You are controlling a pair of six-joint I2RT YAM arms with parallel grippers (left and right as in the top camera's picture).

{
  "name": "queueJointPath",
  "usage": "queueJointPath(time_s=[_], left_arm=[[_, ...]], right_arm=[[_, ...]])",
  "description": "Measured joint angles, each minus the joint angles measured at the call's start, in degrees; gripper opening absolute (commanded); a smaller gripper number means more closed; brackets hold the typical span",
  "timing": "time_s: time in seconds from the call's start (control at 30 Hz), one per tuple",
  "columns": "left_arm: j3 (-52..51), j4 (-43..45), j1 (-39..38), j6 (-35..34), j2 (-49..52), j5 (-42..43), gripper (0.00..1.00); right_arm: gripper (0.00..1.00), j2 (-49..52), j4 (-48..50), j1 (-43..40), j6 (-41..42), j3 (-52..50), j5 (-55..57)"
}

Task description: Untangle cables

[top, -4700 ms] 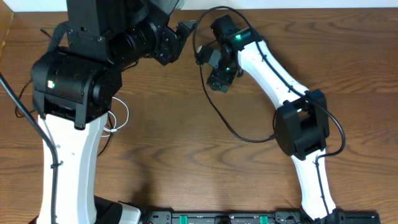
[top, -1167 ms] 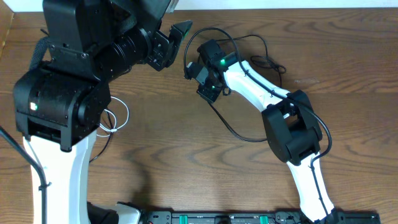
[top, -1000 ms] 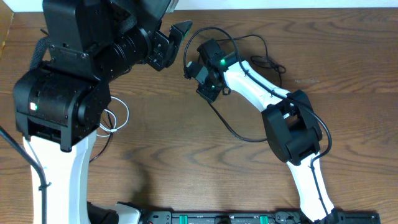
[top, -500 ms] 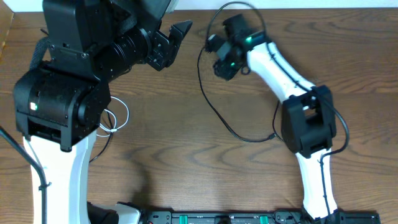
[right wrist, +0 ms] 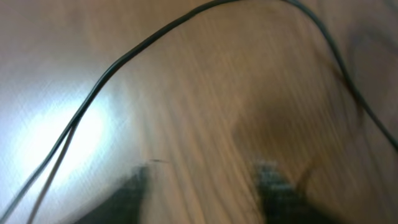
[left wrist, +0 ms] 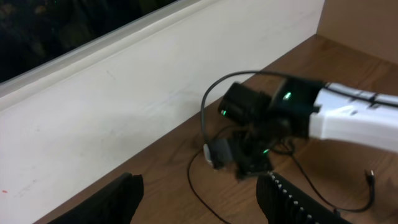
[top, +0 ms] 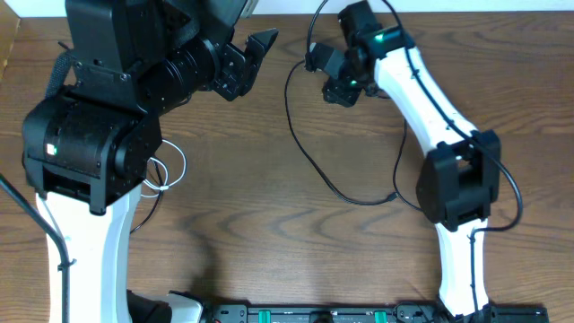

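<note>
A long black cable [top: 305, 157] arcs over the brown table from the far edge down to the middle, then curls back toward the right arm. It also shows in the left wrist view [left wrist: 198, 190] and in the blurred right wrist view [right wrist: 124, 59]. A thin white cable [top: 176, 169] loops beside the left arm's column. My left gripper [top: 258, 56] hangs open and empty above the far left of the table, and its fingers frame the left wrist view [left wrist: 199, 190]. My right gripper [top: 329, 79] is near the far edge, with its fingers apart over bare wood [right wrist: 199, 186]. The right arm's own cable loops past it.
The table's far edge [left wrist: 155, 140] meets a white wall [left wrist: 124, 93]. The left arm's large black body [top: 99, 117] covers the left side of the table. Thicker black arm cables run along the right arm [top: 448, 179]. A black rail [top: 359, 314] lies at the front edge.
My right gripper has swung back and to the right, toward the far edge. The right arm's own cable shifted with it. The left arm has barely moved.
</note>
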Motion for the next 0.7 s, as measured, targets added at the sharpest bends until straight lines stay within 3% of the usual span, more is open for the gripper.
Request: queueJointPath(time_s=[0.1,0.17,0.3,0.43,0.7], left_arm=[[0.0,0.0,0.0,0.0,0.0,0.0,0.64],[0.0,0.0,0.0,0.0,0.0,0.0,0.64],[0.0,0.0,0.0,0.0,0.0,0.0,0.64],[0.0,0.0,0.0,0.0,0.0,0.0,0.64],[0.0,-0.2,0.0,0.0,0.0,0.0,0.64]], right_arm=[[0.67,-1.5,-6.3,-1.1,-7.7,1.8,-0.9],[0.75,-2.1,-11.0,-2.1,-12.6,3.2,-1.0],[0.72,-2.1,-16.6,-4.4,-18.3,4.8,2.2],[0.72,-2.1,-17.0,-6.5,-20.5,4.9,3.7],[0.62,-2.1,-15.1,-8.4,-21.7,4.9,5.1]])
